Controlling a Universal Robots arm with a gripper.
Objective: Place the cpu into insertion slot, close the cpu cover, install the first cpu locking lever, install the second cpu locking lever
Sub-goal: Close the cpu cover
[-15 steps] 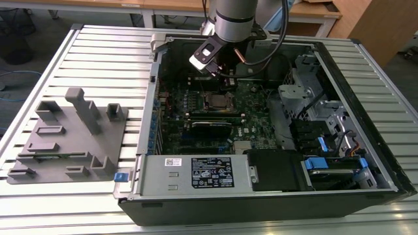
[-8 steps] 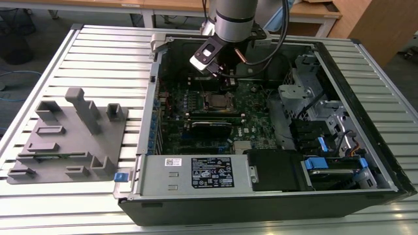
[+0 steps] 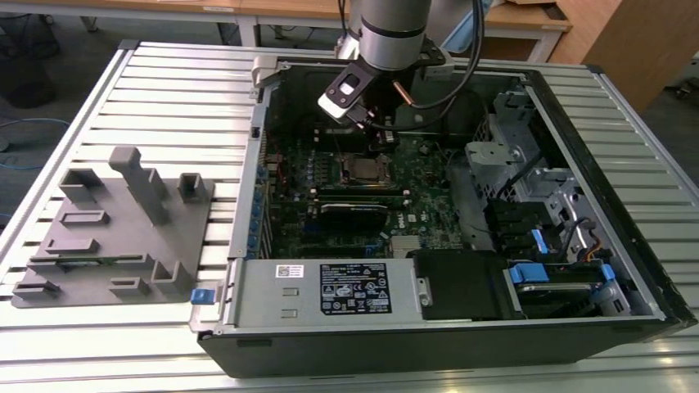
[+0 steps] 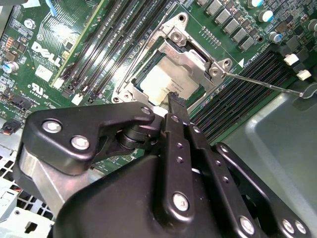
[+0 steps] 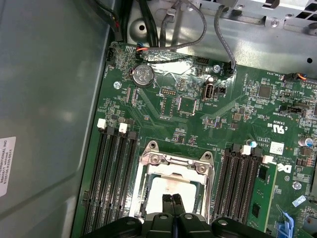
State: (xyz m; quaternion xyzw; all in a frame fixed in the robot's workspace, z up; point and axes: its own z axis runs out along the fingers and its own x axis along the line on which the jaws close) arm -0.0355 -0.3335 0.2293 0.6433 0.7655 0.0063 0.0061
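The cpu lies in the insertion slot of the green motherboard, its silvery top showing through the cut-out. The cpu cover lies flat over it as a metal frame. A thin locking lever sticks out sideways from the socket's corner, unlatched. My gripper is shut with nothing between its black fingers, and its tip hangs just above the edge of the cpu. In the exterior view the gripper sits just behind the socket.
The open computer case lies on a slatted metal table. Long black memory slots flank the socket on both sides. Drive bays with blue tabs fill the exterior view's right. A grey fixture block stands on the left.
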